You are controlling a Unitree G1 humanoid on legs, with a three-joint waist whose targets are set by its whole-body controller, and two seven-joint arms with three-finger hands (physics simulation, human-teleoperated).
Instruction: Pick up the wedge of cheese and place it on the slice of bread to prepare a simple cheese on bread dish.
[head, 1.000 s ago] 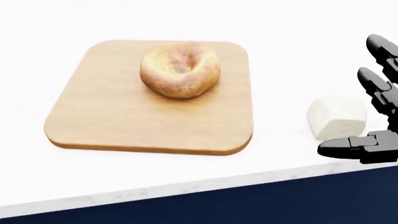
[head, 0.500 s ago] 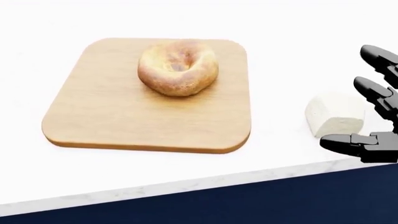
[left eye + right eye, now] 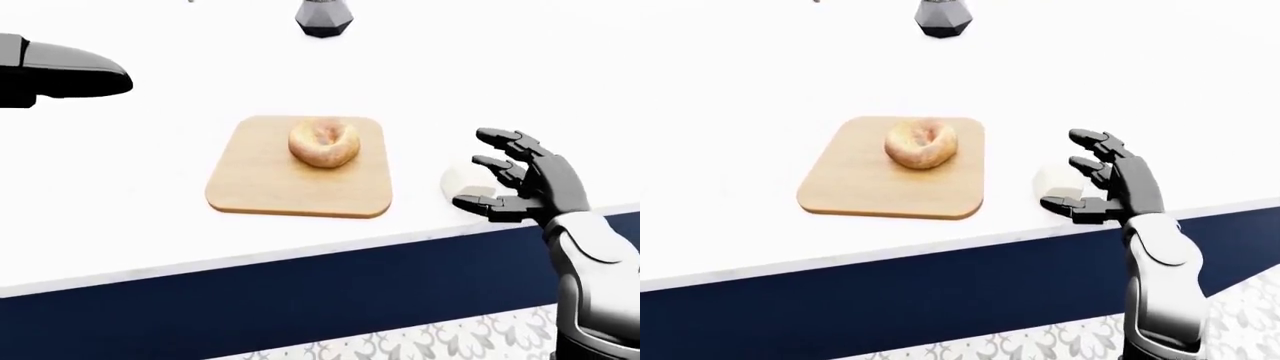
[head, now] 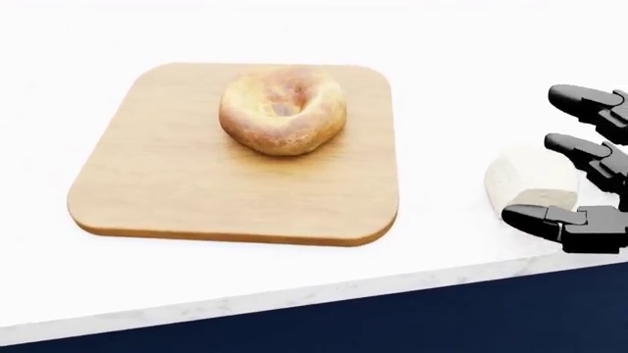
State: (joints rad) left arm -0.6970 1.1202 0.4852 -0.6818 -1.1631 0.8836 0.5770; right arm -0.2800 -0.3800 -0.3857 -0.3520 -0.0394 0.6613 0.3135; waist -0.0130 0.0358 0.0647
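On the white counter (image 4: 196, 294), a wooden cutting board (image 4: 177, 191) with rounded corners was seen lying flat, and a ring-shaped piece of bread (image 4: 283, 109) — golden and crusted like a bagel — was set on the board's upper half, nearer its right edge in the head view. The wedge of cheese (image 4: 528, 184), pale and blunt-cornered, was found on the bare counter to the right of the board, apart from it and close to the counter's lower edge.

The right hand (image 3: 520, 180) was held at the cheese with its dark fingers (image 4: 579, 99) spread — two reaching over the wedge from the right, the thumb placed just below it. The wedge was not gripped; whether any finger touched it could not be told. The hand's grey-white forearm was seen rising from the bottom right in both eye views.

The left hand (image 3: 60, 71) was shown only as a dark rounded shape at the left edge of the left-eye view, well apart from the board, and its state could not be told. A dark faceted object (image 3: 324, 19) was seen at the top of both eye views, cut off by the frame. Below the counter, a navy cabinet face (image 3: 300, 300) was visible.
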